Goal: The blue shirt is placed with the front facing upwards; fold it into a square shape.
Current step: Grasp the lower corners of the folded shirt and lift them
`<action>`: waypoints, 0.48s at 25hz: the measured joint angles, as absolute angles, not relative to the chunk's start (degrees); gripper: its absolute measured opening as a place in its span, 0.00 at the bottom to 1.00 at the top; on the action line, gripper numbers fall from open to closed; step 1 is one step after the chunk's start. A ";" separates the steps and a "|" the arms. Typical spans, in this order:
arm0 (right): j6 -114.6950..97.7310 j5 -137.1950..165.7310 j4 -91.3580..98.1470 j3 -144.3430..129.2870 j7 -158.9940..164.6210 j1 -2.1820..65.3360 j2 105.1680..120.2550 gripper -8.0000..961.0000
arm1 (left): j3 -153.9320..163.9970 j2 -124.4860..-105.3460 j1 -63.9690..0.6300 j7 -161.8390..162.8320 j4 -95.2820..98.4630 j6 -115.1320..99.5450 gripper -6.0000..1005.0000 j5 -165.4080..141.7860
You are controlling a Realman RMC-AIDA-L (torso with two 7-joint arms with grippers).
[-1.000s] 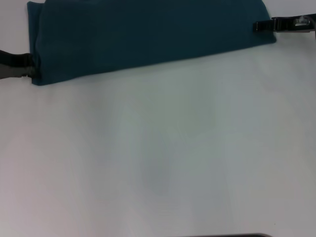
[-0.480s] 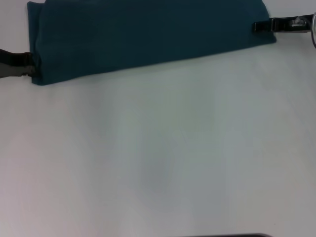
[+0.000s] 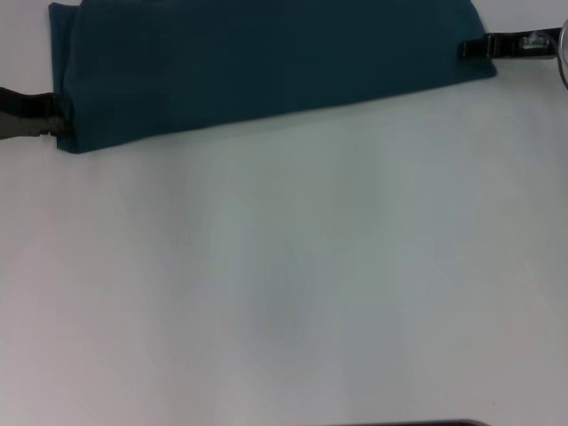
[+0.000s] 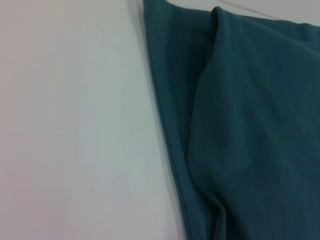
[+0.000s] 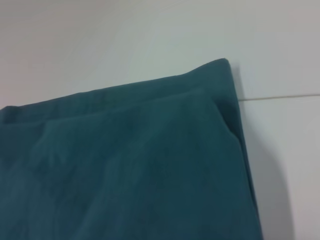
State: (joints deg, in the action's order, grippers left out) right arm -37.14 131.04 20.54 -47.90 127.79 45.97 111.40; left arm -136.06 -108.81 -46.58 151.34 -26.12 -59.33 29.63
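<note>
Barely anything has shifted: the blue shirt [image 3: 266, 62], folded into a long band, lies where it did at the table's [image 3: 293, 284] far edge. Left gripper [image 3: 55, 120] stays at its left end, right gripper [image 3: 465, 49] has edged slightly outward; their grip can't be judged.

1. The blue shirt [image 3: 266, 62] is soft matt cloth, a fine knit, lying in doubled layers with smooth faces.
2. Under the shirt, the table [image 3: 293, 284] is smooth, pale, with a faint sheen.
</note>
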 joint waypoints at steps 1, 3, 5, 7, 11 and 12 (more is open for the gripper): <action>-37.07 131.04 20.51 -47.90 127.79 45.97 111.40 0.67 | -136.06 -108.81 -46.58 151.34 -26.14 -59.33 0.01 29.63; -36.99 131.04 20.43 -47.90 127.79 45.97 111.40 0.65 | -136.05 -108.84 -46.58 151.35 -26.18 -59.32 0.01 29.63; -36.94 131.04 20.30 -47.93 127.79 45.97 111.39 0.64 | -136.06 -108.88 -46.58 151.37 -26.19 -59.32 0.01 29.63; -36.90 131.04 20.13 -47.96 127.79 45.97 111.34 0.63 | -136.06 -108.90 -46.58 151.39 -26.20 -59.32 0.01 29.63; -36.83 131.04 19.97 -48.16 127.79 45.97 111.27 0.63 | -136.06 -108.90 -46.58 151.40 -26.21 -59.32 0.01 29.65; -36.67 131.04 19.94 -48.31 127.79 45.97 111.27 0.63 | -136.06 -108.90 -46.58 151.41 -26.31 -59.32 0.01 29.69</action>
State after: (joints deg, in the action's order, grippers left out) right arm -36.67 131.04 19.94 -48.31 127.79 45.97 111.27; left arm -136.06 -108.90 -46.58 151.41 -26.31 -59.32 29.69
